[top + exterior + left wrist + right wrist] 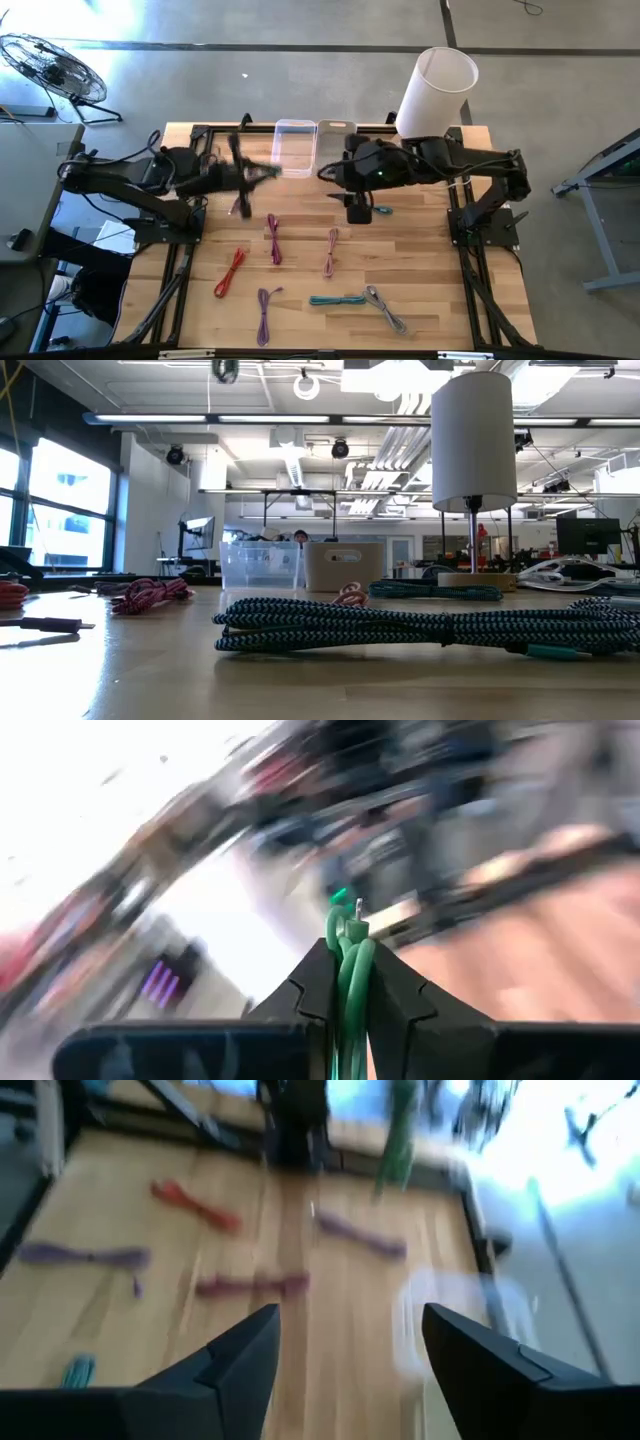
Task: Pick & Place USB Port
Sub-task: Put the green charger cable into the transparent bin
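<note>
Left gripper (348, 982) clamped on a green cable (350, 970), fingers pressed tight against it on both sides, cable end poking up past the fingertips; in the high view, seen blurred left of centre in the upper half of the frame (262, 174), just beside the clear plastic bin (295, 147) at the table's far edge. Right gripper (345, 1345) with fingers spread well apart and nothing between them, hanging right of centre in the high view (358, 208), near a teal cable (383, 210) on the wood. Farther out on the wooden table (430, 270): a red cable (230, 272) lower left, two maroon cables (274, 240) near the middle, a purple cable (264, 310) toward the bottom, a teal and grey bundle (360, 299) lower centre. A white lampshade (437, 92) standing at the upper right corner of the table. A grey-tan plastic bin beside the clear bin in the low view.
</note>
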`<act>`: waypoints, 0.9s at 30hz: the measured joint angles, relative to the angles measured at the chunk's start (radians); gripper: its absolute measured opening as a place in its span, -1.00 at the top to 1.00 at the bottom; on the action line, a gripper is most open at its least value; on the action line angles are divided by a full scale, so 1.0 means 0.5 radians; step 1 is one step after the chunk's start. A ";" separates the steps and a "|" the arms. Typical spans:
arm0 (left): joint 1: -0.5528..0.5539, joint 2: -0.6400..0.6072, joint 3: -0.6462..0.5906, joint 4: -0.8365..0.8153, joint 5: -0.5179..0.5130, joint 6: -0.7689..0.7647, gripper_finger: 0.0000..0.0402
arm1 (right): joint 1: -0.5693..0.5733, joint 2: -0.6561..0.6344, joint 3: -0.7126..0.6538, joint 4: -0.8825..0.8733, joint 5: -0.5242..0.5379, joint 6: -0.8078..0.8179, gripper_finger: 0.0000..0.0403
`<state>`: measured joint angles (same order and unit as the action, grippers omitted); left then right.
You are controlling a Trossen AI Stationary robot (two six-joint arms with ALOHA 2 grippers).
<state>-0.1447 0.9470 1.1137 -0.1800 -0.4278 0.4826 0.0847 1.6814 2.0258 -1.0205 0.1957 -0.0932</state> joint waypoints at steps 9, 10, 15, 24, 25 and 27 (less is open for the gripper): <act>0.691 0.061 0.002 -0.155 0.020 -0.636 0.87 | -0.038 0.000 -0.001 -0.226 -0.006 0.158 -0.19; 0.791 0.096 0.001 -0.174 0.091 -0.692 0.87 | -0.038 0.000 -0.001 -0.227 -0.006 0.158 -0.19; 1.263 0.319 0.000 -0.179 0.471 -0.950 0.87 | -0.038 0.000 -0.001 -0.228 -0.002 0.158 -0.19; 1.532 0.806 0.002 0.003 0.833 -1.270 0.87 | -0.037 0.000 -0.001 -0.255 -0.010 0.174 -0.19; 1.547 0.855 0.001 0.001 0.836 -1.286 0.87 | -0.037 0.000 -0.001 -0.257 -0.020 0.174 -0.19; 1.567 0.928 0.000 -0.026 0.802 -1.277 0.87 | -0.037 0.000 -0.001 -0.265 -0.037 0.187 -0.19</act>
<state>0.6387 1.4107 1.1138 -0.1931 -0.0269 -0.1560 0.0662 1.6814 2.0254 -1.1531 0.1769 0.0004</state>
